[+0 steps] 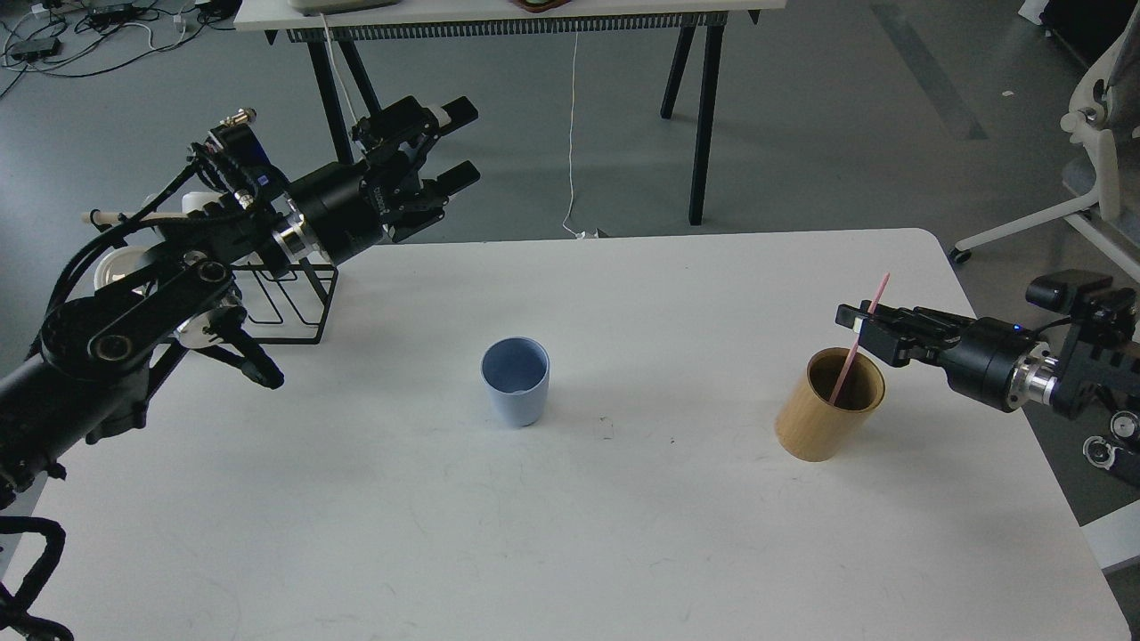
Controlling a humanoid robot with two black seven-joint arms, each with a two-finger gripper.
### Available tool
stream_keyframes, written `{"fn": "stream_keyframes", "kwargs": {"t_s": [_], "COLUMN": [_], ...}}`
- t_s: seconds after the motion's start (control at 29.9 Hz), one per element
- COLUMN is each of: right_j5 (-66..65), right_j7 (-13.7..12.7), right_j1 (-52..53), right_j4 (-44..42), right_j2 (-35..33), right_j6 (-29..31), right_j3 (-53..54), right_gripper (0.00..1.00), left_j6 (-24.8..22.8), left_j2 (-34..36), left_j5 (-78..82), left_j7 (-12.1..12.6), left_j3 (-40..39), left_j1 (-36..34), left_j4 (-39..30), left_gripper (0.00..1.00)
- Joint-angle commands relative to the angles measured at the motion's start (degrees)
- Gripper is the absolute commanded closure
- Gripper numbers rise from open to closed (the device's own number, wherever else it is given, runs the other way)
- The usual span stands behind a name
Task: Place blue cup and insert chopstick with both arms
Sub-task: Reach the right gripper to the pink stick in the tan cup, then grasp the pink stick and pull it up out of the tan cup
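The blue cup [516, 381] stands upright and empty near the middle of the white table [570, 534]. The pink chopstick [868, 312] leans in a tan cylinder [824, 418] at the right, its top sticking out up and to the right. My right gripper [857, 326] is level with the chopstick just above the cylinder's rim, and the stick crosses its tips. Its dark fingers cannot be told apart. My left gripper [463, 142] is open and empty, held in the air over the table's far left edge, well away from the cup.
A black wire rack [294, 303] with a beige rod [107, 216] stands at the far left under my left arm. Another table's legs [704, 116] and a white cable are behind. A white chair [1095, 151] is at the far right.
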Motion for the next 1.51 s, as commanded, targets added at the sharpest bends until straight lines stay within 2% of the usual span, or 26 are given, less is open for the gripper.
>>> {"fn": "stream_keyframes", "kwargs": {"t_s": [0.0,0.1,0.17,0.44,0.7,0.94,1.04,1.21,1.47], "right_j5": [0.10,0.10,0.19,0.72,0.80,1.07,0.98,0.80,-0.25], "right_j7": [0.00,0.00,0.00,0.00,0.00,0.00,0.00,0.00,0.00], "right_j1": [-0.13,-0.21,-0.22,-0.22,1.01,7.24,11.11,17.79,24.91], "right_j4": [0.08,0.52,0.61,3.76,9.74,14.84,15.81,14.94,3.52], "right_j2": [-0.05,-0.05,-0.14,-1.89,-6.81,-12.52,-12.97,-10.08,11.26], "right_j6": [0.01,0.01,0.01,0.01,0.71,1.06,2.02,4.05,4.49], "right_j3": [0.00,0.00,0.00,1.23,5.36,6.42,6.42,6.33,1.42], "right_gripper": [0.84,0.96,0.99,0.99,0.99,0.99,0.99,0.99,0.99], "left_j6": [0.00,0.00,0.00,0.00,0.00,0.00,0.00,0.00,0.00], "left_j2": [0.00,0.00,-0.09,-0.27,-0.35,0.00,0.35,3.07,7.81], "left_j5": [-0.09,-0.09,-0.09,-0.01,-0.09,-0.09,-0.18,-0.36,-0.53], "left_j7": [0.00,0.00,0.00,0.00,0.00,0.00,0.00,0.00,0.00], "left_j3": [0.07,0.07,0.07,0.07,0.16,-0.01,-0.63,-0.81,-5.46], "left_j1": [0.08,0.25,0.52,0.61,0.69,0.69,1.57,2.45,7.19], "left_j4": [0.07,0.07,0.07,0.07,0.07,0.07,-0.36,-0.37,-0.11], "left_gripper": [0.06,0.06,0.06,0.06,0.06,0.06,0.06,0.06,0.06]}}
